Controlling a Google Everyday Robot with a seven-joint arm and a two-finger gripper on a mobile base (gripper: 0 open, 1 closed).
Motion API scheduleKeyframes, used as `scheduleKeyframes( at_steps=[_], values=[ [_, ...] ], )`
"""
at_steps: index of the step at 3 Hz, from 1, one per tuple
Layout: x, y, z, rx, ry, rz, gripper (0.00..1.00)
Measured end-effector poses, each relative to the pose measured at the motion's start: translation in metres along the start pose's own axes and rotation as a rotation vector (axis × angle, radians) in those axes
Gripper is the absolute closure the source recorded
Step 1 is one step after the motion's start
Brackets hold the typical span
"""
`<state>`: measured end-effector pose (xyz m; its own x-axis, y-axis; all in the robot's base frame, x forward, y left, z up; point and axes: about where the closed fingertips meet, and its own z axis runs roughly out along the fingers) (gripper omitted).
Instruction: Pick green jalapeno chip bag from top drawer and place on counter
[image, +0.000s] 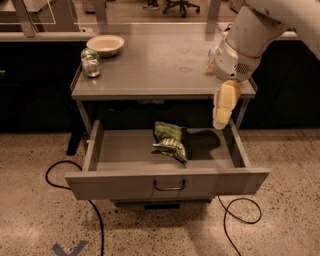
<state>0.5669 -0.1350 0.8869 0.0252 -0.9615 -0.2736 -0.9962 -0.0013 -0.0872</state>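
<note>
The green jalapeno chip bag (170, 141) lies crumpled in the middle of the open top drawer (167, 184), which is pulled out with its dark wire handle facing me. Above it is the grey counter (160, 65). My gripper (221, 120) hangs from the white arm at the right, pointing down over the right part of the drawer, to the right of the bag and above it. It holds nothing.
On the counter stand a green and silver drink can and a pale bowl (105, 45) at the back left. Black cables (70, 175) lie on the speckled floor on both sides. A long pale ledge runs behind.
</note>
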Motion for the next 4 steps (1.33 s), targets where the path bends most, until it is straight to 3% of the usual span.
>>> scheduleKeyframes(
  at_steps=[1,2,3,4],
  values=[
    [0.000,-0.002,0.001,0.003,-0.004,0.001,0.00],
    [-0.001,-0.006,0.043,-0.059,-0.065,0.007,0.00],
    [-0.025,-0.008,0.112,-0.141,-0.191,-0.020,0.00],
    [-0.066,-0.009,0.178,-0.188,-0.303,-0.054,0.00]
  ],
)
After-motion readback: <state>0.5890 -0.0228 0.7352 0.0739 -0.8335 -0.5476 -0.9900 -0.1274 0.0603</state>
